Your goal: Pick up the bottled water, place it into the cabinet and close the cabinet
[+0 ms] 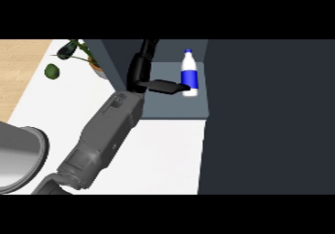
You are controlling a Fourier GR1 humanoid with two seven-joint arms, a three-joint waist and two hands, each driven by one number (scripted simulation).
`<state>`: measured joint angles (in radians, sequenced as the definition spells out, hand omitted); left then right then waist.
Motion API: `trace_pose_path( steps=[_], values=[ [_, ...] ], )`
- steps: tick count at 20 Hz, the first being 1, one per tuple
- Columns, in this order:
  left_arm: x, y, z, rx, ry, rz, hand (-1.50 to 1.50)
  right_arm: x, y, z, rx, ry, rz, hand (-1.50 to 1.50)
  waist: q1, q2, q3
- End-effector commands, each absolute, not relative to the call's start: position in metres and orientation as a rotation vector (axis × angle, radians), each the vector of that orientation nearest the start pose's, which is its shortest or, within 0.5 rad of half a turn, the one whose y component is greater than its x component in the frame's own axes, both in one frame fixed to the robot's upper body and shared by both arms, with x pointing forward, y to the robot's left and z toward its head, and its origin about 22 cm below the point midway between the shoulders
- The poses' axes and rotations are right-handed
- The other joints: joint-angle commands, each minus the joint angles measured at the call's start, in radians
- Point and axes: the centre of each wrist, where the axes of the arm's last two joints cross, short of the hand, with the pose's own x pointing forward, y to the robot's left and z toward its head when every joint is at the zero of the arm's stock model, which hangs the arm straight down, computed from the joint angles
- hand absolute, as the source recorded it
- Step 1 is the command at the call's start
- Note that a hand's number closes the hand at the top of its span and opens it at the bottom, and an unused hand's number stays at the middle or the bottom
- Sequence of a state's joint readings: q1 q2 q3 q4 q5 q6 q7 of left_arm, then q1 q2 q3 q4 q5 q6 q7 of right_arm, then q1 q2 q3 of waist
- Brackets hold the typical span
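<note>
A white counter [167, 155] runs from the lower edge of the head view up to a dark cabinet [272, 119] that fills the right side. At the left, a light wooden floor strip [15, 68] borders the counter, and the rim of a large grey metal bowl [21, 155] curves in from the lower left edge. A potted green leafy plant [72, 57] stands near the top left, just beside the cabinet's dark left wall. That wall and the dark panel on the right frame the open grey cabinet shelf [174, 107].

One grey forearm [102, 141] rises diagonally from the lower left and ends in a black hand [160, 86] reaching onto the shelf; which arm it is cannot be told for sure, though it reads as the left. Its fingers [178, 87] extend straight out to the right, held together rather than curled, their tips touching the lower part of the bottle.

The white bottled water with a blue label and blue cap [189, 73] stands on the shelf inside the cabinet, at its right side, close to the right panel.
</note>
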<state>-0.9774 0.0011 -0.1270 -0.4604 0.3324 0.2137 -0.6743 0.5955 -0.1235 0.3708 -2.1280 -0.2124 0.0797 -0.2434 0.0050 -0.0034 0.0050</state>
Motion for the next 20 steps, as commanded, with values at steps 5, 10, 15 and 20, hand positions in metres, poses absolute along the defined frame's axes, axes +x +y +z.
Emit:
trace_pose_path(
  steps=[5, 10, 15, 20],
  values=[
    [0.386, 0.117, 0.022, -0.272, -1.917, 0.070, -1.50, 0.096, -0.201, 0.039, 0.355, -1.770, -0.091, -1.50, 0.050, -0.022, -0.004],
    [0.349, 0.104, 0.021, -0.343, -1.904, 0.096, -1.50, 0.100, -0.203, 0.050, 0.354, -1.772, -0.089, -1.50, 0.059, -0.021, -0.004],
    [0.294, 0.120, 0.030, -0.414, -1.925, 0.093, -1.50, 0.093, -0.201, 0.052, 0.341, -1.779, -0.079, -1.50, 0.055, -0.019, -0.004],
    [0.227, 0.125, 0.043, -0.483, -1.880, 0.118, -1.50, 0.089, -0.199, 0.067, 0.365, -1.787, 0.078, -1.50, 0.041, -0.014, -0.005]
  ],
)
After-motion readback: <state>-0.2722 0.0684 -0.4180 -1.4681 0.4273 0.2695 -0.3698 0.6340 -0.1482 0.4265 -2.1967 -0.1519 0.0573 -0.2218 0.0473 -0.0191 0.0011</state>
